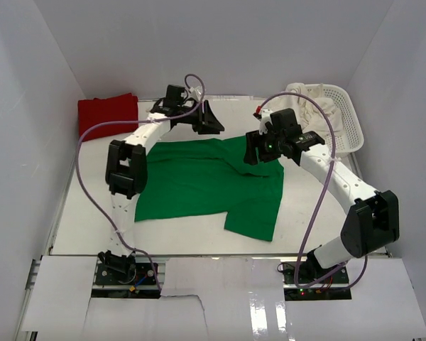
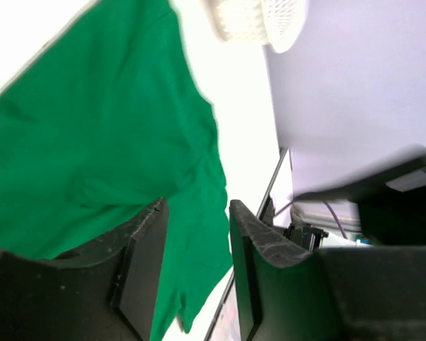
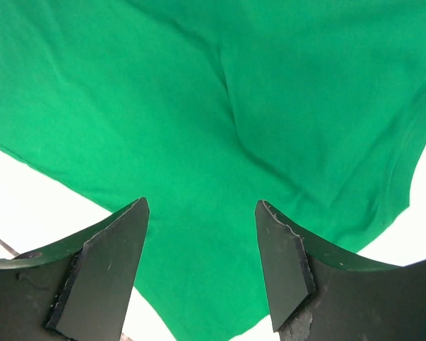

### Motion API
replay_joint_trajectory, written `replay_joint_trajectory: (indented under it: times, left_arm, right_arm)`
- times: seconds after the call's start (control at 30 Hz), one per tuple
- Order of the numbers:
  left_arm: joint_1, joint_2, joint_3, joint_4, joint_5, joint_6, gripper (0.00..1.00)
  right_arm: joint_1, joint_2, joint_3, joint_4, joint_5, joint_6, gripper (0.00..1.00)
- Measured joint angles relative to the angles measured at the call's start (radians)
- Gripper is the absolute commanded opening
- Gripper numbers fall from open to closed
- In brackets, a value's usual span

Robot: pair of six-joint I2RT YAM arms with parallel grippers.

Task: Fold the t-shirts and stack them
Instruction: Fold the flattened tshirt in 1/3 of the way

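The green t-shirt (image 1: pixel 206 186) lies spread mid-counter (image 1: pixel 92 213), soft and creased, with one side folded over. The right tool (image 3: pixel 200 204) hangs above it, fingers wide and empty. The left tool (image 2: pixel 197 206) is near its far edge, partly parted and empty. A folded red t-shirt (image 1: pixel 108 114) sits far left. The white mesh basket (image 1: pixel 344 114), far right, holds cream t-shirts (image 1: pixel 314 108).

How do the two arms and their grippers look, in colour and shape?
Both the left arm and the right arm have white links and bulky black joints. A thin lilac cable loops outside each. The left gripper and right gripper have flat black fingers, scuffed and tapering; a green light glows near the right wrist.
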Motion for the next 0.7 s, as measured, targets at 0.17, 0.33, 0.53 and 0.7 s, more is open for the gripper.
replay_joint_trajectory:
  times: [0.17,0.33,0.53,0.7]
  left_arm:
    - [0.089,-0.421,-0.42,0.149,0.016,-0.011,0.47]
    - [0.399,-0.874,-0.929,0.27,0.046,-0.05,0.46]
    - [0.473,-1.229,-1.16,0.086,-0.085,0.081,0.56]
    - [0.468,-1.476,-1.246,0.008,-0.148,0.108,0.61]
  right_arm:
    - [-0.059,-0.087,-0.177,-0.014,-0.021,0.059,0.68]
    - [-0.119,-0.267,-0.377,-0.051,-0.044,0.13,0.69]
    - [-0.127,-0.473,-0.516,-0.086,-0.088,0.197,0.69]
    - [-0.124,-0.584,-0.67,-0.123,-0.126,0.237,0.69]
